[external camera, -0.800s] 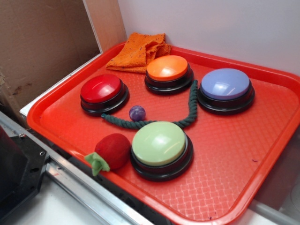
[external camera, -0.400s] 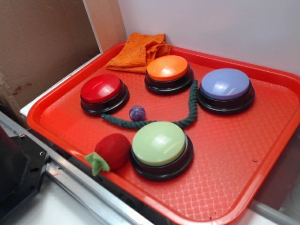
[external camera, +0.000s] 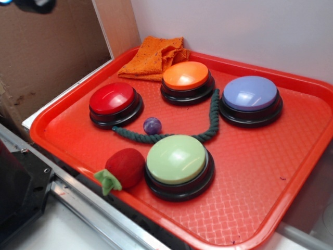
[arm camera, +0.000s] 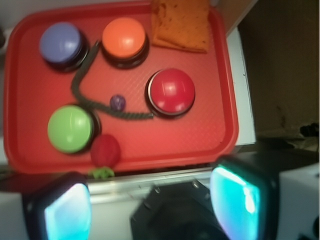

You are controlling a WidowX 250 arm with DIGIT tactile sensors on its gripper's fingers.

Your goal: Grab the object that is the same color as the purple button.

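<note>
The small marbled purple ball (external camera: pixel 152 125) (arm camera: pixel 117 102) lies on the red tray (external camera: pixel 270 172), between the red button and the green rope. The purple button (external camera: pixel 250 94) (arm camera: pixel 61 42) is a lavender-blue dome on a black base at the tray's back right. My gripper (arm camera: pixel 150 202) hangs high above the near side of the tray, well away from the ball. It is open, and its two glowing pads (arm camera: pixel 239 197) stand wide apart with nothing between them. In the exterior view only a dark blurred piece of the arm (external camera: pixel 34 4) shows at the top left corner.
Also on the tray are a red button (external camera: pixel 113 98), an orange button (external camera: pixel 186 76), a pale green button (external camera: pixel 177 159), a dark green rope (external camera: pixel 210 122), a plush strawberry (external camera: pixel 124 167) and an orange cloth (external camera: pixel 154 56). A cardboard wall (external camera: pixel 47 52) stands at the left.
A dark blurred piece of the arm has come into the top left corner of the exterior view. Nothing on the tray has moved.
</note>
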